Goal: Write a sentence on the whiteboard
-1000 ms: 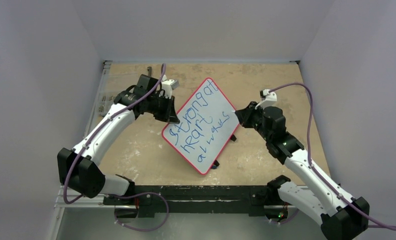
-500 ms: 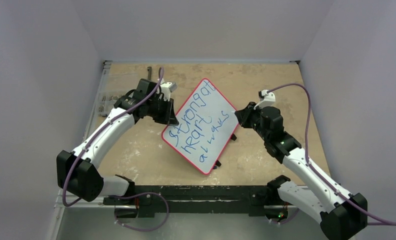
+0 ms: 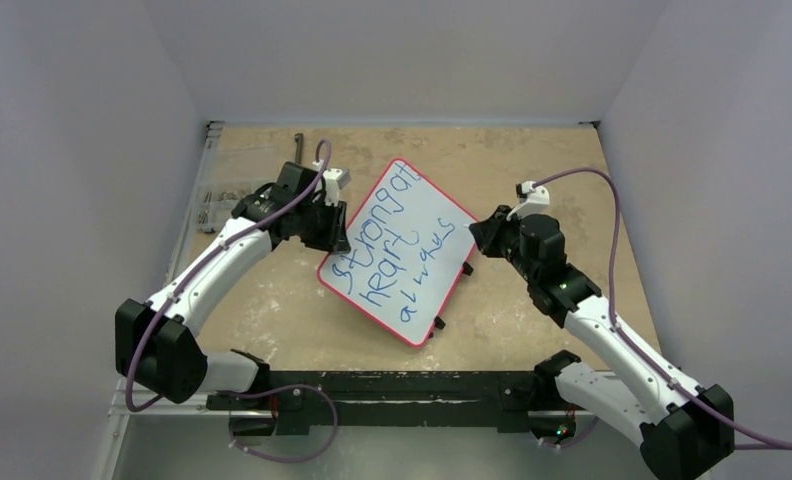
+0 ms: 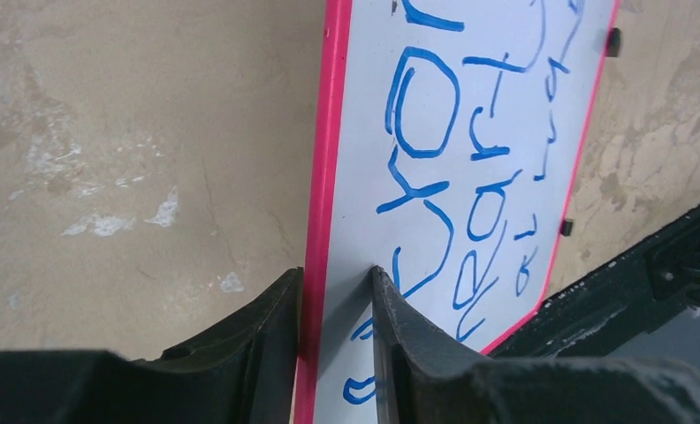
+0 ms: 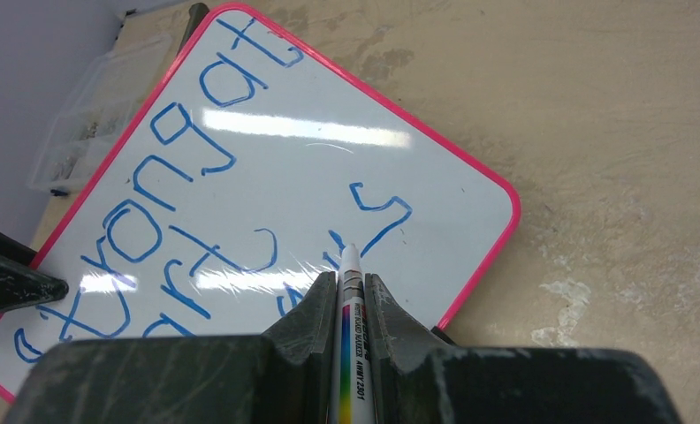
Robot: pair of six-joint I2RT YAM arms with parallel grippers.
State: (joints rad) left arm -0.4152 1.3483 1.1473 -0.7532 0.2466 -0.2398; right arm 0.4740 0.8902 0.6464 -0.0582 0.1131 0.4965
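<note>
Sandy table (image 3: 532, 170), scuffed, with walls on three sides. The whiteboard (image 3: 434, 222) lies mid-table between the two arms, turned diagonally, one corner far and one near, its black feet showing along the right side. The sentence (image 3: 377, 225) is in blue, in three slanted lines that read roughly "strong at / heart / always", so the task looks close to finished. A clear plastic box (image 3: 212, 205) sits at the far left by the wall. The left gripper (image 4: 333, 278) is at the board's left edge with one finger on either side of the pink frame; can't tell whether it pinches the frame or stands just off it. The right gripper (image 5: 346, 281) is clamped on the marker (image 5: 350, 263), whose tip points at the board just beside the last letter; contact is unclear. Risks: if the left side isn't truly holding, any pen pressure could push the board along the table or rock it on its feet, skewing the stroke. The left finger overlaps the first letters, so dragging it could smear the ink. The marker is gripped only by its barrel, so a hard press could tilt it or make it slip.
</note>
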